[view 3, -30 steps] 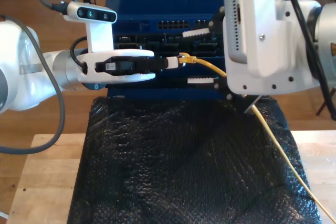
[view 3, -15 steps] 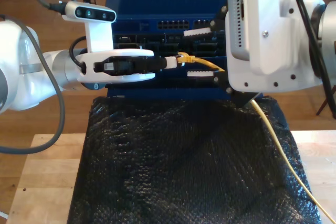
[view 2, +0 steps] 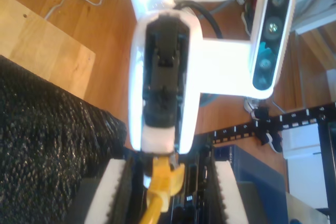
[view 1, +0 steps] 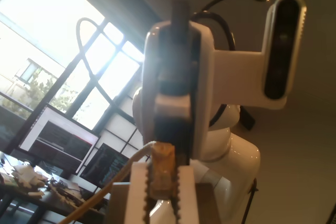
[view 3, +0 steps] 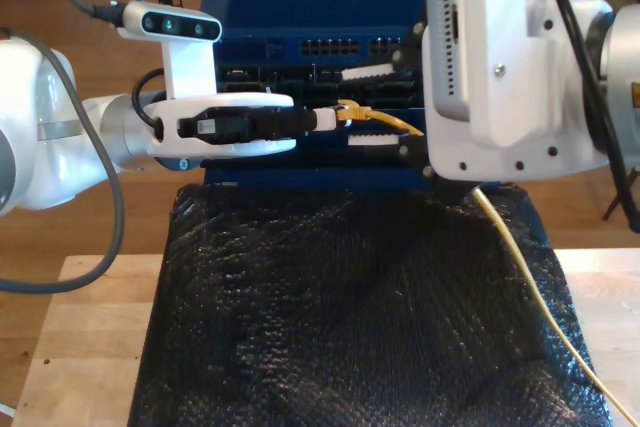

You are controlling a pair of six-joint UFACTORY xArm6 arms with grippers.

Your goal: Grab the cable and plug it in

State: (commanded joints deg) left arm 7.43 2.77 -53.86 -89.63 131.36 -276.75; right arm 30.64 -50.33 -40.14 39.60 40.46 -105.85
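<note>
one cable (view 3: 520, 267), plug clamped in my first pincer (view 3: 330, 119), my second pincer (view 3: 348, 107) wide open around it

Exterior view evenly lit, sharp; faint sheen on black wrap (view 3: 350, 317) over surface. First wrist view strongly backlit: windows (view 1: 68, 72) blown out, near white arm housing (view 1: 178, 93) dim and soft. Second wrist view bright, glare on white claw body (view 2: 218, 61), close parts blurred.
</note>
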